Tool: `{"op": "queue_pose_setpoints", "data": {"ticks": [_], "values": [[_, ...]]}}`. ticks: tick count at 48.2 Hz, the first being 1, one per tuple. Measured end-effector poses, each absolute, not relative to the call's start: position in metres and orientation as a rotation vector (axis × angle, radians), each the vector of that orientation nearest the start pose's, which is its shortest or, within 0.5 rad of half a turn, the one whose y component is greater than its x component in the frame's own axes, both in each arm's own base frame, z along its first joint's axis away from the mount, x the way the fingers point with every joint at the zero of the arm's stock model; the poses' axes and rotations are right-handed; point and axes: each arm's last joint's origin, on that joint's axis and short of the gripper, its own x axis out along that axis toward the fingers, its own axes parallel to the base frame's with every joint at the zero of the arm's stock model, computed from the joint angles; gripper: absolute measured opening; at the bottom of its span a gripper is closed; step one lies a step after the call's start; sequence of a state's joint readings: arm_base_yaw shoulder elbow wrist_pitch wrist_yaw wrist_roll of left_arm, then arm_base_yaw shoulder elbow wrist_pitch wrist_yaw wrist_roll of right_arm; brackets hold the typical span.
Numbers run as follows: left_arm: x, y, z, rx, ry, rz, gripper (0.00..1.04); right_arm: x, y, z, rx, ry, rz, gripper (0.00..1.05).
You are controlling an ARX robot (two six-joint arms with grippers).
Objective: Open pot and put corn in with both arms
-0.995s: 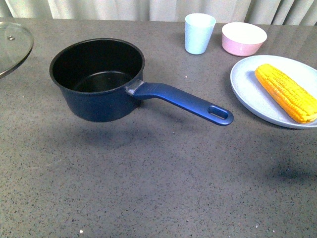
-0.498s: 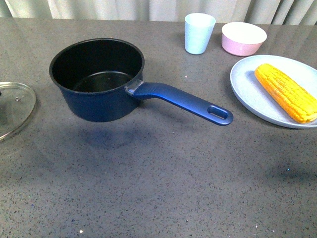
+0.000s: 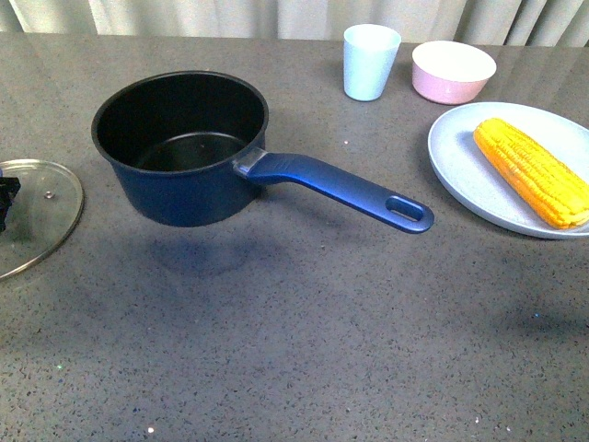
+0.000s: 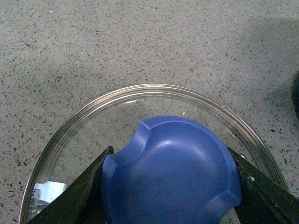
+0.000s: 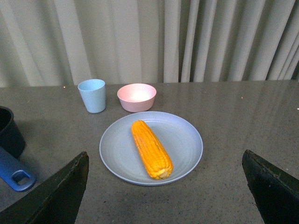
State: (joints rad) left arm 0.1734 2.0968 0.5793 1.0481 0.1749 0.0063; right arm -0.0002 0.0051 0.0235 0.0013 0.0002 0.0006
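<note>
Front view is showing the pot (image 3: 179, 147) standing uncovered on the grey table (image 3: 294, 350), its black inside lying bare and its long blue handle (image 3: 336, 189) pointing to the right, toward the plate (image 3: 456, 166). The corn (image 3: 532, 172) is lying on that pale blue plate at the right edge, well apart from the pot, with one end pointing back toward the pink bowl (image 3: 453, 72). A light blue cup (image 3: 371, 62) is standing just beside the bowl, behind the pot's handle. The glass lid (image 3: 41, 216) is sitting at the left edge, near the pot but not touching it; whether it is resting on the table or hanging just above it is not clear. Only a black sliver of the left gripper (image 3: 5, 198) is showing over the lid there. Left wrist view is showing it closer: two black fingers (image 4: 79, 196) are pressing on opposite sides of the lid's blue knob (image 4: 170, 182), so this gripper is clamping the knob. Right wrist view is looking down on the plate and the corn, with the right gripper (image 5: 164, 161) hanging clear of them, its jaws spread wide and holding nothing. A pale curtain (image 5: 140, 42) is hanging behind the table.
</note>
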Motion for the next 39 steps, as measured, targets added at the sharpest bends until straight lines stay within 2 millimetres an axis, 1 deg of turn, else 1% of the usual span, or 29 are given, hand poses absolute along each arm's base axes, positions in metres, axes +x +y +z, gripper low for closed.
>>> {"op": "queue_pose_setpoints", "data": {"ticks": [3,6,8,15,20,23,28,35,39], "values": [[0.307,0.048,0.046,-0.073,0.464,-0.005,0.60,0.097,0.000,0.171,0.001,-0.019,0.000,0.96],[0.306,0.048,0.046,-0.074,0.467,-0.007,0.66,0.097,0.000,0.171,0.000,-0.019,0.000,0.96],[0.305,0.047,0.045,-0.074,0.469,-0.009,0.71,0.097,0.000,0.171,0.001,-0.019,0.000,0.96],[0.295,0.044,0.046,-0.078,0.483,-0.026,0.97,0.097,0.000,0.171,0.001,-0.019,0.000,0.96],[0.287,0.043,0.059,-0.080,0.459,-0.049,0.96,0.097,0.000,0.171,0.001,-0.019,0.000,0.96],[0.279,0.043,0.071,-0.087,0.437,-0.069,0.96,0.097,0.000,0.171,0.001,-0.019,0.000,0.96],[0.260,0.047,0.093,-0.113,0.401,-0.110,0.96,0.097,0.000,0.171,0.001,-0.019,0.000,0.96],[0.229,0.061,0.126,-0.192,0.339,-0.141,0.96,0.097,0.000,0.171,0.001,-0.019,0.000,0.96],[0.212,0.067,0.141,-0.244,0.296,-0.147,0.96,0.097,0.000,0.171,0.001,-0.019,0.000,0.96]]}}
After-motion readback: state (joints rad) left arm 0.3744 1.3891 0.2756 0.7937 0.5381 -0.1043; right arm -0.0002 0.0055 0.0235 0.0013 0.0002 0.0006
